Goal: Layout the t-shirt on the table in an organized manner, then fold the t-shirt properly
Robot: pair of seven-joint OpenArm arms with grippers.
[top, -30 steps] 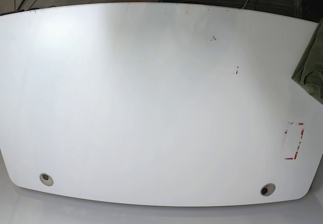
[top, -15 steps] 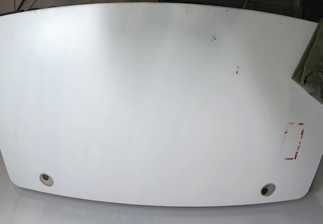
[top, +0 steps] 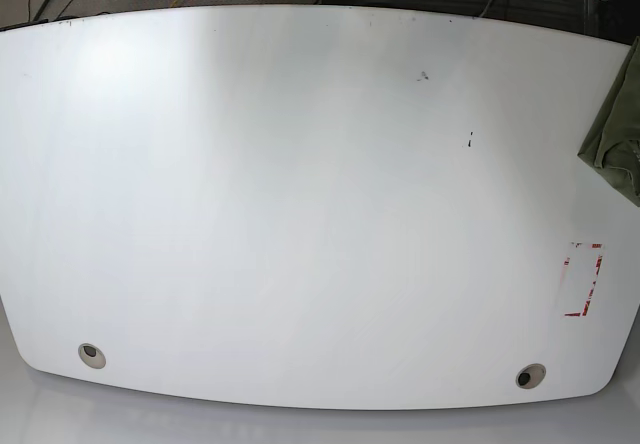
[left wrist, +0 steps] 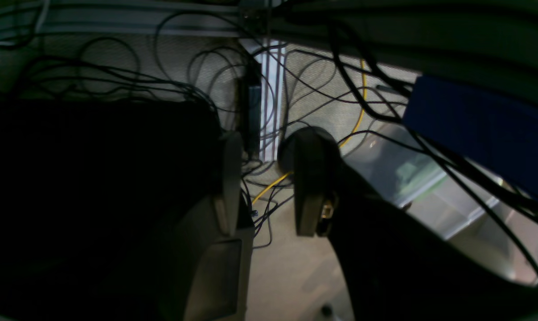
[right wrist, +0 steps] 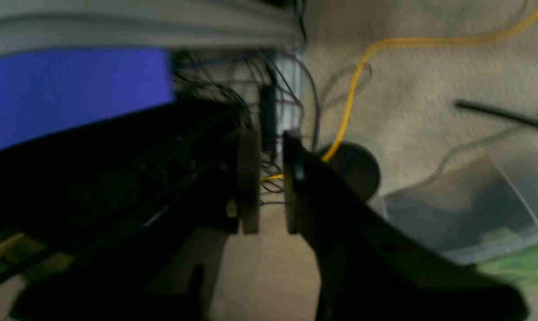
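The olive-green t-shirt lies bunched at the table's right edge in the base view, and only a wrinkled part of it shows inside the frame. Neither arm appears in the base view. In the left wrist view my left gripper stands open above a carpeted floor strewn with cables, with nothing between its fingers. My right gripper hangs over the same floor with its jaws almost together. Only a narrow slit shows between them and nothing is held.
A red tape mark sits near the table's right front, with two grommet holes along the front edge. The wrist views show black cables, a yellow cable, a blue panel and a clear plastic bin.
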